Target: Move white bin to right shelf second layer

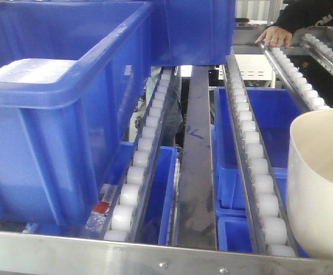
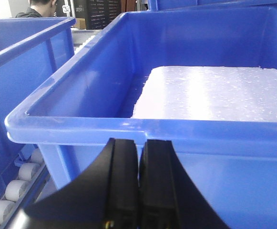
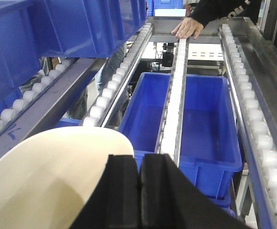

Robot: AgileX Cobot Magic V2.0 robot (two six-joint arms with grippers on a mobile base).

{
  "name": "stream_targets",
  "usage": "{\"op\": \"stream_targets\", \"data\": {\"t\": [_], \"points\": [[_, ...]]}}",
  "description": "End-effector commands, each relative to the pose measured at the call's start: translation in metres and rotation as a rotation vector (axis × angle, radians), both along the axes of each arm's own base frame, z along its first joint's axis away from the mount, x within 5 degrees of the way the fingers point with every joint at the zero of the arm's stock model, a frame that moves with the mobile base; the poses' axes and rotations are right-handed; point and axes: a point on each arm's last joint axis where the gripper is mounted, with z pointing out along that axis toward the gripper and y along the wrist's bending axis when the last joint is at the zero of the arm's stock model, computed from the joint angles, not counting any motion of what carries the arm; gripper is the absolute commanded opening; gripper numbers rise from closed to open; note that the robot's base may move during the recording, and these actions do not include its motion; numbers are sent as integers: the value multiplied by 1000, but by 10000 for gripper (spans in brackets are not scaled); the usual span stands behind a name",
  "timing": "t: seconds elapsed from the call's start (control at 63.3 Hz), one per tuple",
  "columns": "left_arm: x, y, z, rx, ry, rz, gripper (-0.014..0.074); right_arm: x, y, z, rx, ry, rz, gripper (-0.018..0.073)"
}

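Resting on roller rails [image 1: 257,172], white bin [image 1: 321,177] adjoins open lane.

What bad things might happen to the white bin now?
1. The white bin sits at the near end of the roller rails, partly out of view, so it might tip or roll off.
2. Dark gaps between the rails open onto blue crates below; a tilted bin could drop through.
3. A person's hand rests at the far end and could be bumped.

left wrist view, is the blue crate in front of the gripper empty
No, the blue crate holds a white foam-like slab lying flat inside it.
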Motion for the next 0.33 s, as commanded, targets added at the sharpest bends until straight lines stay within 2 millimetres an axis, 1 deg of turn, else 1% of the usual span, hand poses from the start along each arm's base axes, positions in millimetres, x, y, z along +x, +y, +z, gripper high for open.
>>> {"op": "stream_targets", "data": {"t": [0.0,0.316], "points": [[0,1,-4,-10,-63,8,85,-2,-1,15,5,-123,-12,56],[0,1,-4,-10,-63,8,85,-2,-1,15,5,-123,-12,56]]}}
